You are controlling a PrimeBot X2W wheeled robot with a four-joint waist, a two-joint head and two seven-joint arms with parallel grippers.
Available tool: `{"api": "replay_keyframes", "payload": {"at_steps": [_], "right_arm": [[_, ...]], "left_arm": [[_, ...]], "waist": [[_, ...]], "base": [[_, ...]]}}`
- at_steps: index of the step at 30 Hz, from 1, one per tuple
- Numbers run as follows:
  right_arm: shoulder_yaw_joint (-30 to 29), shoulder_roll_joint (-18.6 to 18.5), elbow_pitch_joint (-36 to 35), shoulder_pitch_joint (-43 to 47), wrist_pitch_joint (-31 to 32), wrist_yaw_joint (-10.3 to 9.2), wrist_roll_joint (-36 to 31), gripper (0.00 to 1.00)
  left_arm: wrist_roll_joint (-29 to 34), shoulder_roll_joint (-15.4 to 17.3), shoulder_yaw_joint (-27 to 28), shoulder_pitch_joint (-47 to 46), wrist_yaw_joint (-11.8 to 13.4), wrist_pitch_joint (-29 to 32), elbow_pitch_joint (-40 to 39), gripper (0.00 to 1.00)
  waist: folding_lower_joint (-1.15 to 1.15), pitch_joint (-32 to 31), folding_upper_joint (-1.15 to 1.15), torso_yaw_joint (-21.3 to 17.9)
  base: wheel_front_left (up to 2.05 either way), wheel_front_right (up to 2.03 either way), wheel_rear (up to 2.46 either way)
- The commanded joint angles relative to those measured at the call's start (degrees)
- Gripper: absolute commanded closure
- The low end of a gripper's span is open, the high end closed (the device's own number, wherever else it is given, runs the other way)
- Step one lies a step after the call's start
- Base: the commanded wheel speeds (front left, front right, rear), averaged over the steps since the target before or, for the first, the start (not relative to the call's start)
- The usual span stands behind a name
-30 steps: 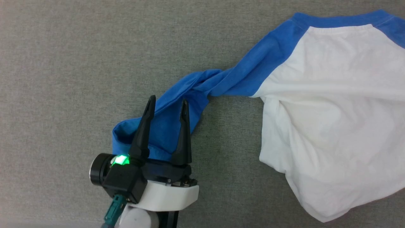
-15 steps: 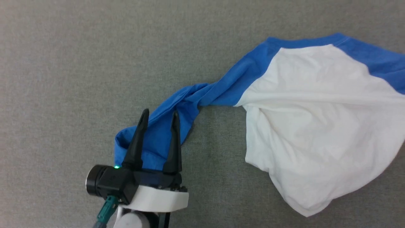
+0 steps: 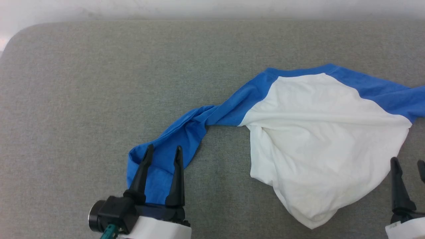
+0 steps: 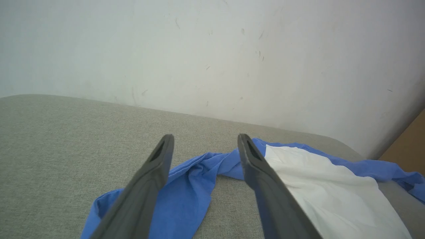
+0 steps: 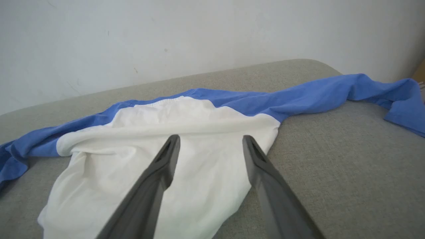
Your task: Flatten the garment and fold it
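The garment lies crumpled on the grey surface, its white body at the right and the blue neck trim along its far edge. One blue sleeve runs twisted toward the lower left, and the other sleeve trails off to the right. My left gripper stands open over the left sleeve's cuff end, with nothing between its fingers. My right gripper is open at the lower right, beside the body's right edge. In the right wrist view it points over the white body.
The grey fabric surface ends at a white wall along the far side, with a rounded corner at the upper left. A brown surface shows past the right end in the left wrist view.
The head camera has tilted up, so the far edge and wall now show and the garment sits lower left. The right gripper has come into view. The left gripper stays open over the sleeve.
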Motion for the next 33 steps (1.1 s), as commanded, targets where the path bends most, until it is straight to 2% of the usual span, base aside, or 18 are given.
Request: {"api": "replay_keyframes", "payload": {"at_steps": [1,4,10,16,19,22,26,33], "right_arm": [[-0.18,0.36,-1.91,-0.05,0.74,-0.12,-0.67,0.0],[-0.25,0.72,-4.06,-0.57,1.6,-0.12,-1.62,0.0],[-0.76,-0.14,-8.27,-4.2,2.82,-0.12,-2.21,0.0],[-0.12,-1.6,-8.57,-6.94,2.64,-0.12,-0.34,0.0],[0.97,-2.22,-7.69,-7.99,2.33,-0.12,0.84,0.0],[2.03,-2.88,-6.64,-9.18,1.84,-0.12,1.87,0.0],[2.77,-3.98,-4.71,-10.61,0.87,-0.12,3.04,0.0],[3.78,-5.23,-2.29,-12.34,-0.69,-0.12,4.56,0.0]], "left_arm": [[-0.03,0.7,-0.23,-1.36,-0.34,1.18,-0.54,0.0],[0.69,1.53,-0.87,-4.46,-1.06,4.04,-1.17,0.0],[3.18,3.14,-4.61,-21.66,-5.52,18.71,-0.52,0.0],[2.03,2.68,-6.71,-41.84,-10.63,36.27,7.68,0.0],[0.84,1.67,-7.61,-49.59,-11.95,42.91,13.0,0.0],[-0.76,1.09,-8.59,-54.75,-12.9,49.02,17.97,0.0],[-2.1,0.51,-9.28,-58.23,-13.17,53.8,22.85,0.0],[-1.91,0.88,-9.96,-57.79,-11.44,58.08,27.46,0.0]], "waist": [[0.02,0.55,0.01,-1.02],[0.02,1.67,0.01,-1.51],[0.02,6.35,0.01,-2.64],[0.02,11.5,0.01,-3.52],[0.02,13.79,0.01,-4.44],[0.02,15.9,0.01,-5.75],[0.02,18.2,0.01,-7.27],[0.02,20.35,0.01,-9.31]], "base": [[0.0,0.0,0.0],[0.0,0.0,0.0],[0.0,0.0,0.0],[0.0,0.0,0.0],[0.0,0.0,0.0],[0.0,0.0,0.0],[0.0,0.0,0.0],[0.0,0.0,0.0]]}}
